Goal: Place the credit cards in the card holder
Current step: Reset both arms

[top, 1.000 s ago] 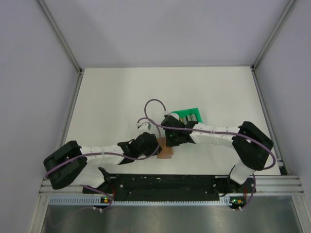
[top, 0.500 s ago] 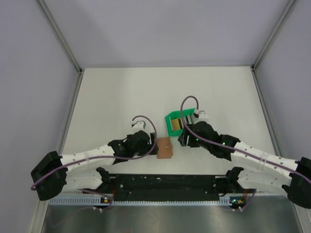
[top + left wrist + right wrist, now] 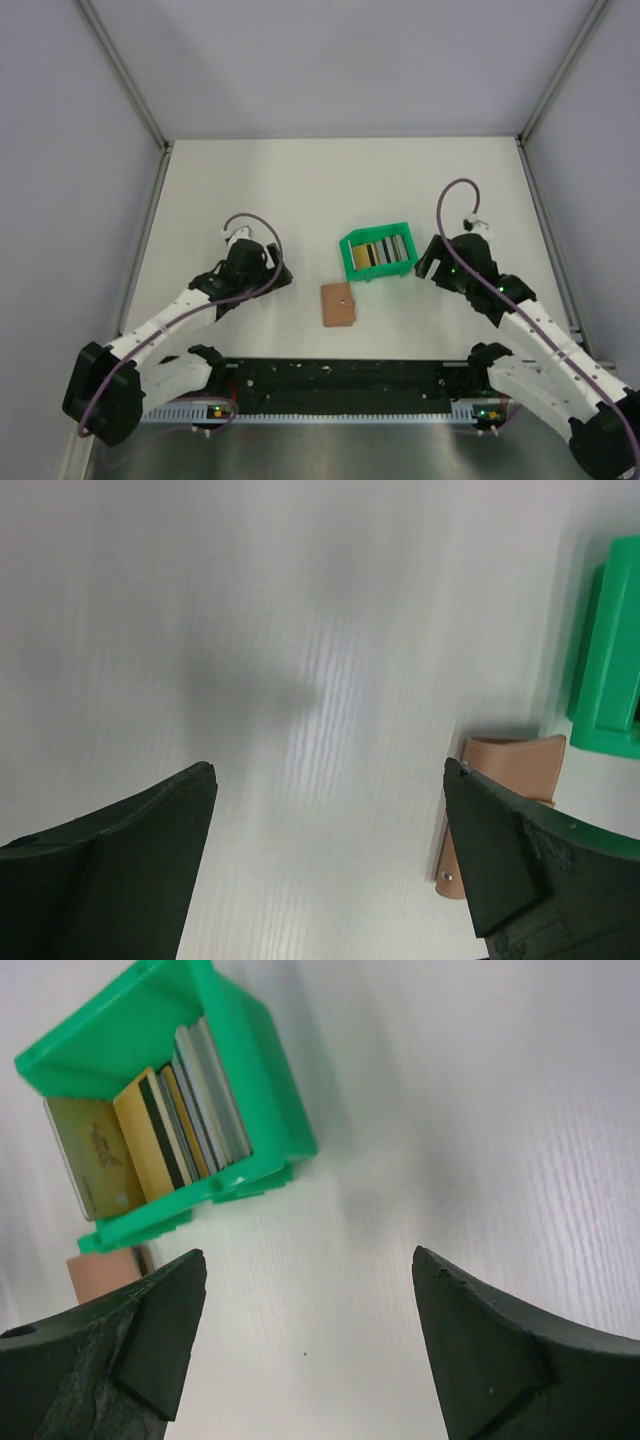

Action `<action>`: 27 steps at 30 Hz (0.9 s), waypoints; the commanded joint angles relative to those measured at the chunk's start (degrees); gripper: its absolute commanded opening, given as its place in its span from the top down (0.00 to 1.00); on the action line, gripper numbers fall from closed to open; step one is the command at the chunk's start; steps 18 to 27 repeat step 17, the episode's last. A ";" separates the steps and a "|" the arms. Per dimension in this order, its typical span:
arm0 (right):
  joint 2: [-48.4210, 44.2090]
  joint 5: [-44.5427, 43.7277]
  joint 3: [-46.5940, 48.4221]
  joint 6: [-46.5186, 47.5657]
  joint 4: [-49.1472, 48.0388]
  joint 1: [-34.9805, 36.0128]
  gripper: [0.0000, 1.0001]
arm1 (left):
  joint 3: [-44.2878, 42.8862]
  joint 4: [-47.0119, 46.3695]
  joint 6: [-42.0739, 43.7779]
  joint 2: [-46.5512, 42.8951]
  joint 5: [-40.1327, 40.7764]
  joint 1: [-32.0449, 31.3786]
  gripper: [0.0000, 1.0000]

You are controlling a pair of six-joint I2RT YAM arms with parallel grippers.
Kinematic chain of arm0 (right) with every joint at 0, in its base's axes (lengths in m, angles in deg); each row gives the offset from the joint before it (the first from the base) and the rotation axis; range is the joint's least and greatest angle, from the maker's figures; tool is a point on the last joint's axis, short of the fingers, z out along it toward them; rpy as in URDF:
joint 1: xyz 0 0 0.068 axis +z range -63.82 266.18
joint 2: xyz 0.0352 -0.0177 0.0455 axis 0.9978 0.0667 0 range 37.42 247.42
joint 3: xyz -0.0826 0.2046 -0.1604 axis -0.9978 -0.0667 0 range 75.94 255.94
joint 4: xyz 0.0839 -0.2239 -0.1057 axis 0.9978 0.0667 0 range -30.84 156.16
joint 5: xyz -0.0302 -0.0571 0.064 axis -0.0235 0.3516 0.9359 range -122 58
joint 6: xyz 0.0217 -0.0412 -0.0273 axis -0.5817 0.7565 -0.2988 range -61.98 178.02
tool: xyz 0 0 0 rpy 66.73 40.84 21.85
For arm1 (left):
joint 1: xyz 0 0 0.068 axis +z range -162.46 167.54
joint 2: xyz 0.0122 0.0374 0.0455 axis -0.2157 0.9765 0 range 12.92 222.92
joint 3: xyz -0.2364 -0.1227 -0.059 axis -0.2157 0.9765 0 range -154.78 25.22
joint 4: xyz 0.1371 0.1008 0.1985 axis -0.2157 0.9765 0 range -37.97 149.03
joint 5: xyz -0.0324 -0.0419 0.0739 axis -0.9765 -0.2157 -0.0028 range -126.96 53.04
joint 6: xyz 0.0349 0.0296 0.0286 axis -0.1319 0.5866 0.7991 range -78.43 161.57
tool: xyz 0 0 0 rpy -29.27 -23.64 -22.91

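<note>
Both arms' jaws are spread and empty. Right gripper (image 3: 308,1280): lift cards (image 3: 175,1130) singly by the top edge from the tray (image 3: 275,1100); left gripper (image 3: 328,780) pins card holder (image 3: 338,304).

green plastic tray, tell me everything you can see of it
The green plastic tray is a small open-topped rectangular bin with moulded walls and a lipped rim. It sits flat on the white table, slightly skewed, just beyond the tan leather-like card holder. Thin plastic credit cards in gold, black and grey-silver stand on edge inside it, leaning in a row. The open left gripper and open right gripper are both clear of it.
</note>
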 commanded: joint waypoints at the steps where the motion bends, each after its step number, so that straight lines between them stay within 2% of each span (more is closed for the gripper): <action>1: 2.18 5.94 5.95 3.41 0.52 -12.94 0.16 | -3.53 1.36 4.26 -2.59 -1.29 6.75 0.02; 4: 4.38 2.80 8.33 4.99 0.26 -18.59 0.13 | -5.46 1.98 5.32 -2.59 0.55 10.44 0.02; 9: 8.95 -10.29 10.36 9.22 -1.06 -18.77 0.07 | -8.28 2.95 5.50 -1.80 6.00 11.33 0.02; 13: 8.61 -18.39 6.32 12.55 -7.10 -18.69 0.05 | -8.54 2.77 7.08 -2.15 8.20 11.24 0.02; 14: 7.99 -19.53 4.31 13.25 -10.17 -18.60 0.01 | -8.54 2.69 7.43 -2.15 8.64 11.24 0.02; 17: 5.88 -21.65 -3.24 15.98 -20.80 -18.77 0.01 | -8.81 2.60 8.13 -2.59 9.79 11.16 0.02; 27: 5.88 -21.65 -3.24 15.98 -20.80 -18.77 0.01 | -8.81 2.60 8.13 -2.59 9.79 11.16 0.02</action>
